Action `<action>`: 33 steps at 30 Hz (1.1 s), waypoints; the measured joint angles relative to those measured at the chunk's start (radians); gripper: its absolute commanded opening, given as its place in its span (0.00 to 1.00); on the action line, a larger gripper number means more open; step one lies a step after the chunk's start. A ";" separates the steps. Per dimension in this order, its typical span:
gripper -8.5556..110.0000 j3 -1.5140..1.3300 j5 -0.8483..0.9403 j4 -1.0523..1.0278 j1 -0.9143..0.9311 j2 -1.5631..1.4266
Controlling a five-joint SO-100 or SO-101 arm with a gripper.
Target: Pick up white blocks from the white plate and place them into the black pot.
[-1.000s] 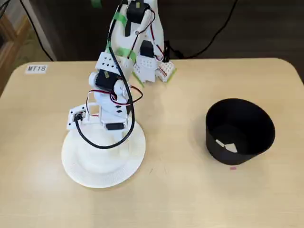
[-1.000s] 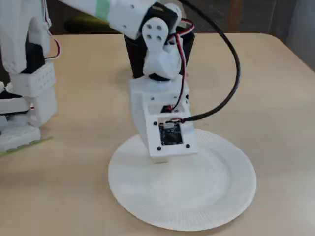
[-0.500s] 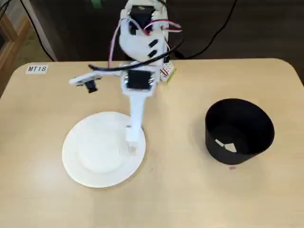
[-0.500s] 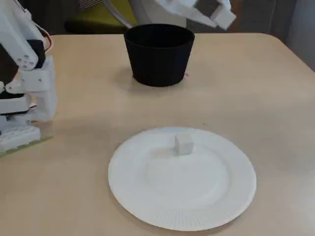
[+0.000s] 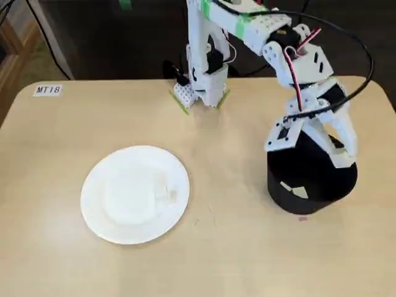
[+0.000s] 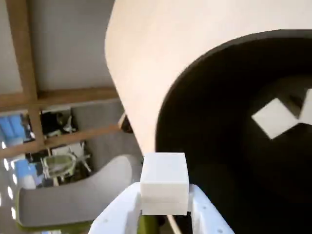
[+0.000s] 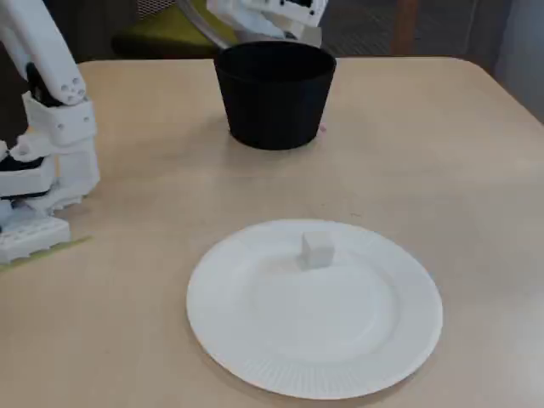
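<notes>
Matte black and straight-walled, the pot (image 5: pixel 311 179) stood at the right of the pale wooden table (image 5: pixel 235 247) in a fixed view, with the white arm bent over it and the gripper (image 5: pixel 337 145) hanging above its opening. In the wrist view the gripper (image 6: pixel 165 202) had its two white jaws closed on a white block (image 6: pixel 165 183), which sat squarely between them over the near rim of the pot (image 6: pixel 195 122). Deeper inside the pot, white blocks (image 6: pixel 275 117) lay on the dark floor; from a fixed view they showed as pale chunks (image 5: pixel 294 189) at the near left of the bottom.

Well apart to the left, the white paper plate (image 5: pixel 99 213) lay flat on the table, its ribbed rim clear in a fixed view (image 7: pixel 255 365). A single white cube (image 7: pixel 317 249) rested on the plate, toward the edge nearer the pot (image 7: pixel 274 98). The same cube (image 5: pixel 169 195) sat at the plate's right side in a fixed view.
</notes>
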State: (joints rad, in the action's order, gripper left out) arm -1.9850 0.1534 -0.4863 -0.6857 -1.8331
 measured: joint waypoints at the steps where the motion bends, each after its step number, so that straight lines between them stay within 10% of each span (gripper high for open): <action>1: 0.05 -0.025 -0.002 0.014 0.000 0.000; 5: 0.07 -0.074 -0.003 0.041 -0.002 0.006; 10: 0.36 -0.078 0.003 0.032 0.002 0.005; 17: 0.05 -0.077 0.005 -0.040 0.021 -0.091; 33: 0.05 0.288 0.104 -0.894 0.772 -0.114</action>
State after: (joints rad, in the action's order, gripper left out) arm -1.6966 0.2577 -1.3806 0.0859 -1.9466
